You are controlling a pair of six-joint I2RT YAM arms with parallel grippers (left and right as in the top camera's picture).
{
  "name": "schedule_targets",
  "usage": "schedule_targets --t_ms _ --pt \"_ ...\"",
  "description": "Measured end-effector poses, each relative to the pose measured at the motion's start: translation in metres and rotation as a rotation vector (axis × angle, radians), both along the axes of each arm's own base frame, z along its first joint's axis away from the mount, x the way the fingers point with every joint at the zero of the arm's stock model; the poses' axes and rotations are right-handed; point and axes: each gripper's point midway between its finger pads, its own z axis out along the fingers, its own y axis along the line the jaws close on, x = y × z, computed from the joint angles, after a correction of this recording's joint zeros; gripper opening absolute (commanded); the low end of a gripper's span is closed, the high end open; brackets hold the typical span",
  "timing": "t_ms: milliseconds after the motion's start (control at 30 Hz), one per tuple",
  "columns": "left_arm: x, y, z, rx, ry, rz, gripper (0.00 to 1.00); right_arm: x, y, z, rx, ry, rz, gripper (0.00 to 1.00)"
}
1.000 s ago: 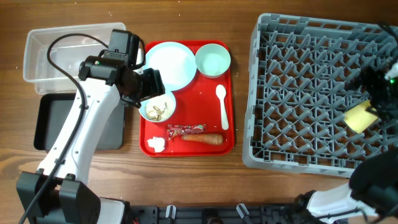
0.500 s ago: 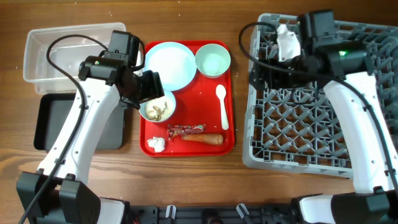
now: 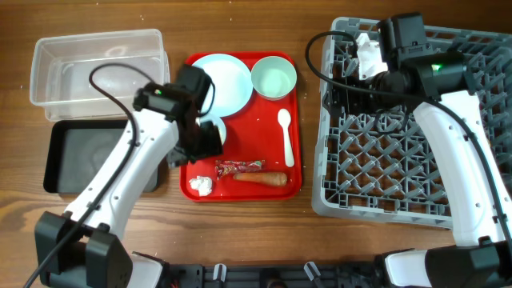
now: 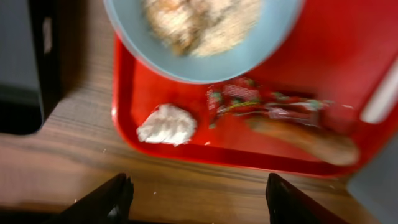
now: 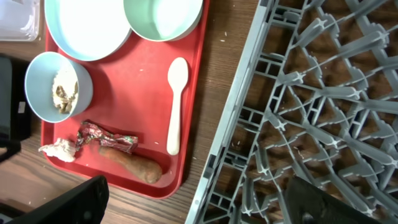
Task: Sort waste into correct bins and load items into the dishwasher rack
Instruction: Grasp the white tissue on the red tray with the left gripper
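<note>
Just ahead of the left gripper (image 4: 198,182), between its partly open, empty fingers, the crumpled tissue (image 4: 166,124) lies in the near corner of the red tray (image 4: 311,50), probably the next pick. Past it are the candy wrapper (image 4: 249,102), the carrot (image 4: 305,140) and the small bowl (image 4: 134,28) of scraps. The black tray (image 4: 18,62) waits to the left. The right gripper (image 5: 199,190), open wider and empty, hovers at the dishwasher rack (image 5: 236,118) edge. A wooden table (image 4: 74,155) carries everything.

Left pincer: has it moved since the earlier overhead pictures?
Yes. The left pincer has shifted toward the red tray's near edge, now covering most of the small bowl.
</note>
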Motion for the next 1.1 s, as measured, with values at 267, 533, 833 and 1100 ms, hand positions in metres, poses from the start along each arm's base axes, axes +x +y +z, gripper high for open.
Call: schedule_targets --t_ms 267,533,833,1100 --pt "-0.021 0.016 -0.059 0.077 0.036 0.127 0.78 -0.001 -0.005 -0.002 -0.027 0.003 -0.01 0.95" --pt "-0.017 0.015 -0.085 0.054 -0.018 0.14 0.61 -0.001 -0.005 -0.002 -0.03 0.007 -0.01 0.95" --pt "-0.024 0.017 -0.093 0.065 -0.006 0.139 0.59 -0.002 -0.006 -0.002 -0.031 0.011 -0.01 0.95" --pt "-0.027 0.017 -0.099 0.064 -0.007 0.135 0.18 -0.003 -0.006 -0.003 -0.032 0.014 -0.01 0.95"
